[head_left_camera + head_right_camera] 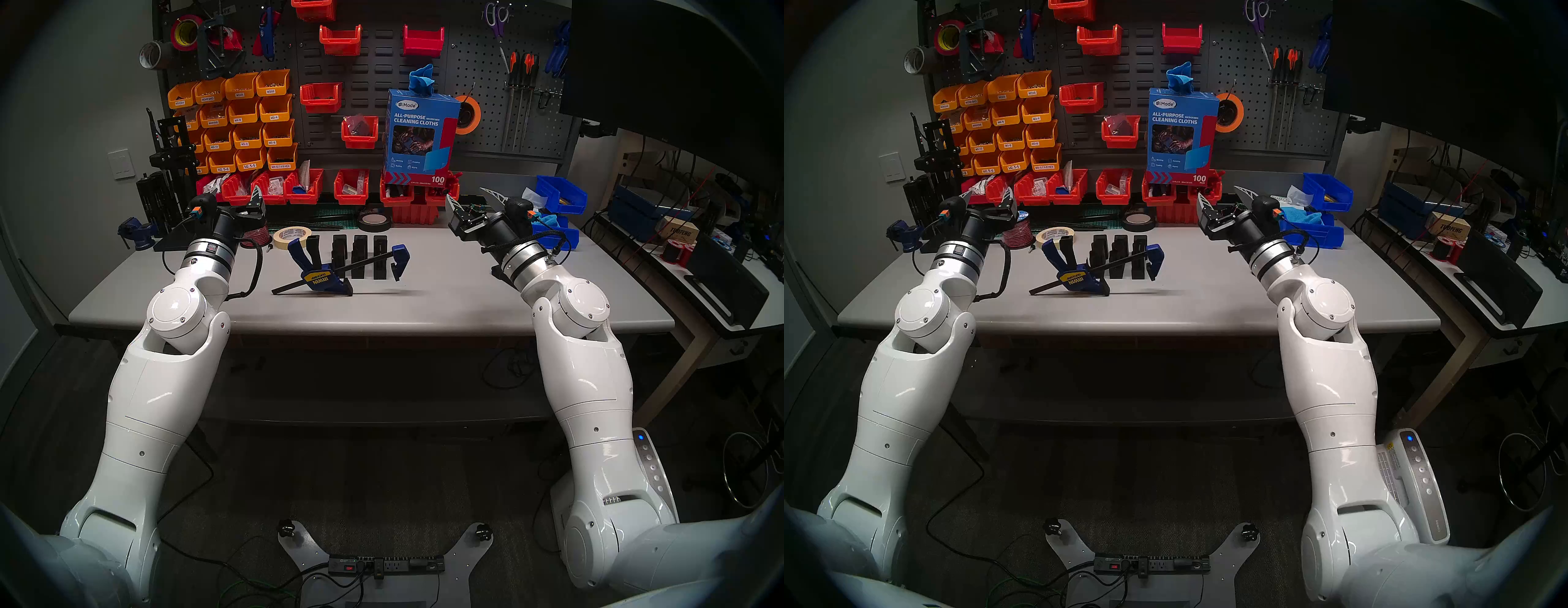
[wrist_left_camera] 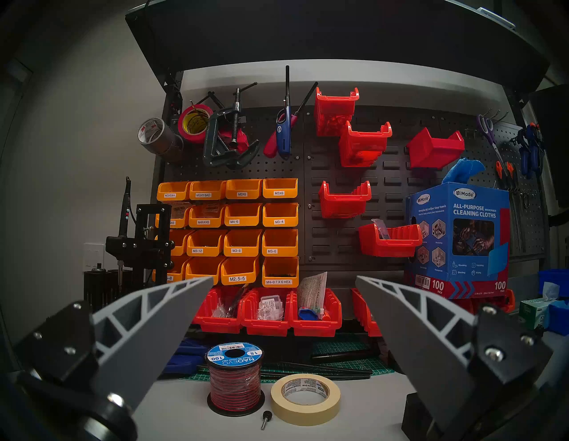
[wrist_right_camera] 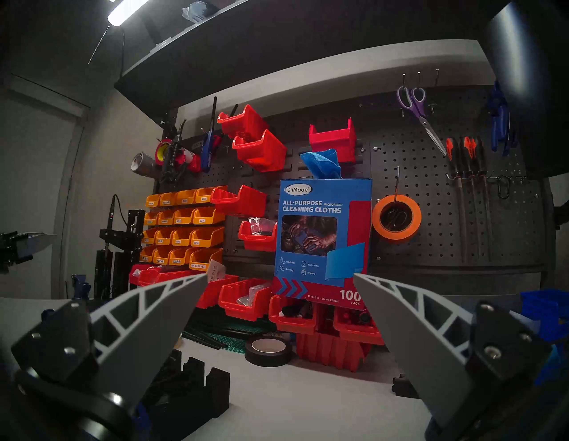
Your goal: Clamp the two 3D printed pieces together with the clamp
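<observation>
Meanwhile, on a grey workbench (image 1: pixel 424 305), a blue clamp (image 1: pixel 322 278) sits around two black 3D printed pieces (image 1: pixel 359 257), its thin black bar running diagonally across their front, one blue jaw to their left and the other at their right end. Whether the pads actually press on the pieces cannot be told from these views. The pieces stand together at mid-table, their three blocks each lined up in a row. Both arms hover well apart from the work, one at each side of the table. The left gripper (image 2: pixel 283 311) is spread wide and empty above a spool of red wire (image 2: pixel 234 380) and a roll of masking tape (image 2: pixel 305 398); the right gripper (image 3: pixel 280 308) is likewise spread and empty, facing a box of cleaning cloths (image 3: pixel 323 234), with the printed pieces low at its left.
</observation>
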